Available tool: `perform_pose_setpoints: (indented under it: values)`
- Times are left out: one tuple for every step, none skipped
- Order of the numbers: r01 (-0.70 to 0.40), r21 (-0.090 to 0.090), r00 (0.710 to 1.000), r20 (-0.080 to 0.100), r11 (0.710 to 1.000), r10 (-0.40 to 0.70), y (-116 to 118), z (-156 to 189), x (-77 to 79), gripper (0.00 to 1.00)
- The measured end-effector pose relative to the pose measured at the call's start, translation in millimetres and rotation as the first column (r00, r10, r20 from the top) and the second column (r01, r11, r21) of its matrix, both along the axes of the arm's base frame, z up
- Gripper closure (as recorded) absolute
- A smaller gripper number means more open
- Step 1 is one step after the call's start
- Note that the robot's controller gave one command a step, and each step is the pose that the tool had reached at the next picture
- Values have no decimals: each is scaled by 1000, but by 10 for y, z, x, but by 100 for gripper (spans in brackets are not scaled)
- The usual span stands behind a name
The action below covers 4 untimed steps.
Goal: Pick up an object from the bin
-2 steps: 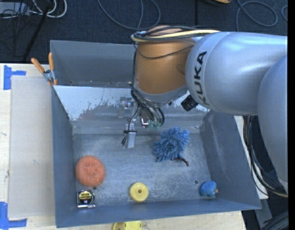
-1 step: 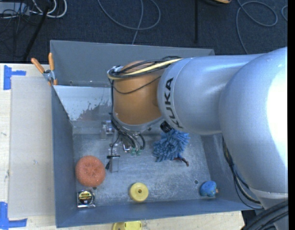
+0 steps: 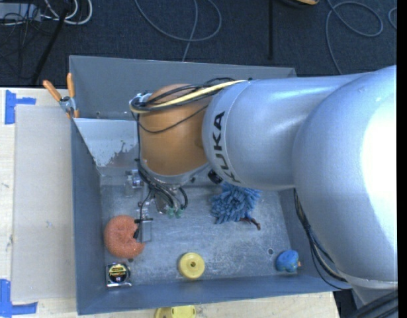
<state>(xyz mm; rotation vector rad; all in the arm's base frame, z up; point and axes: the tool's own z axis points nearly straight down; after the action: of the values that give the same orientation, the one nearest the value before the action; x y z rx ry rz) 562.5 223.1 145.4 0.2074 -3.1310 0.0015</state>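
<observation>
Hand (image 3: pixel 142 228) at right edge of round orange lump (image 3: pixel 119 239), no clear long axis, hand's opening unclear

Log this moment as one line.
pincer: at right edge of orange round lump, lower left of bin | nearby: tape measure, yellow disc | held: nothing seen

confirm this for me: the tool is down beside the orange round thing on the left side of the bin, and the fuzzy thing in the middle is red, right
Not quite. The fuzzy thing in the middle is blue, not red, as the camera view shows. The rest holds: the tool is down beside the orange round thing on the left side of the bin.
</observation>
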Motion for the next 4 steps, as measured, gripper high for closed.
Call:
perform_pose_setpoints:
  values:
    - [11,1,1000,2,1000,-11,169,-117,-246,0]
    - [-152,1,988,1,988,152,240,-759,-122,0]
    - [57,3,998,2,998,-57,177,-734,-176,100]
    - [58,3,998,1,998,-58,176,-734,-176,100]
